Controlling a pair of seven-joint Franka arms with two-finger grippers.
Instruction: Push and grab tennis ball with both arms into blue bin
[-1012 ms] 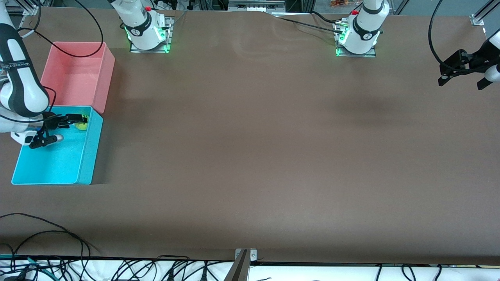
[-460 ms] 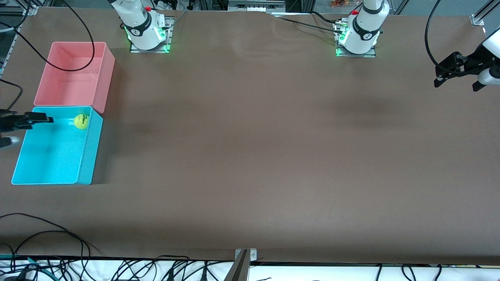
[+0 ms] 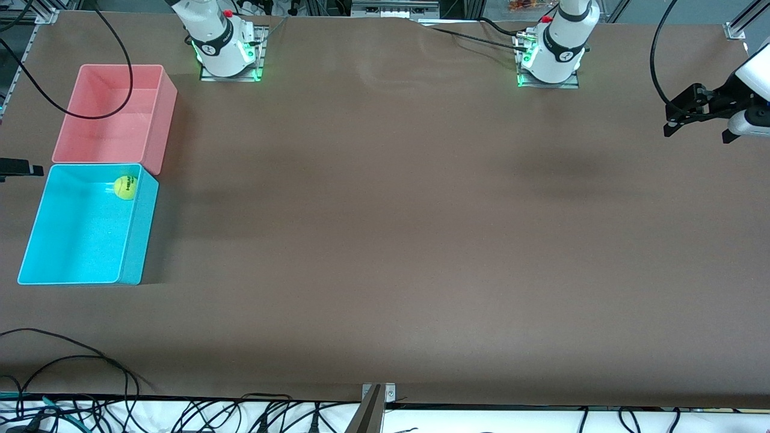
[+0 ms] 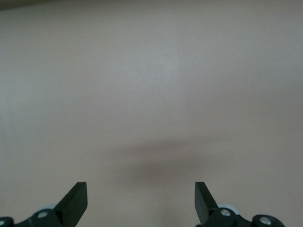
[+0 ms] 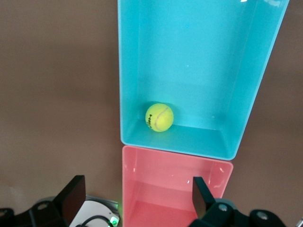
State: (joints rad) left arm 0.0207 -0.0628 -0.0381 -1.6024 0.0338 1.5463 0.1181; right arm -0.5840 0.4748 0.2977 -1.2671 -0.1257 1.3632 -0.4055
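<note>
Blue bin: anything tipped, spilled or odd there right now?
Nothing stands out. The blue bin sits flat against the pink bin, and the tennis ball rests inside it in the corner nearest the pink bin.

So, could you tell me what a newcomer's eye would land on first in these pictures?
Most striking is the small fuzzy yellow-green tennis ball lying in a corner of the bright cyan-blue rectangular plastic bin at the right arm's end of the table, by the wall that meets the matching pink plastic bin. The left gripper hangs open over the left arm's end, and the right gripper is open above the bins.
</note>
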